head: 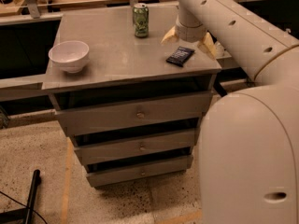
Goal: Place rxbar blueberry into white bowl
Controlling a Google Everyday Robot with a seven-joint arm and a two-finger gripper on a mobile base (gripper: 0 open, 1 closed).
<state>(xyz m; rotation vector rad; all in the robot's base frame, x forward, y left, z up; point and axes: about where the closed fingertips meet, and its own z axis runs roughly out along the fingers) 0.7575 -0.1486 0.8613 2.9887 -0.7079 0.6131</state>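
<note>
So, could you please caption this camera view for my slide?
Open gripper poised over the rxbar blueberry on a grey drawer unit; white bowl sits at the opposite edge.

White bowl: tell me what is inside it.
Nothing shows inside the white bowl; its near inner wall is hidden by the rim. The rxbar blueberry lies apart on the cabinet, below the open gripper.

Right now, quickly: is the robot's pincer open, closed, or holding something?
Pincer: open, holding nothing, hanging over the small flat dark navy wrapped bar.
</note>
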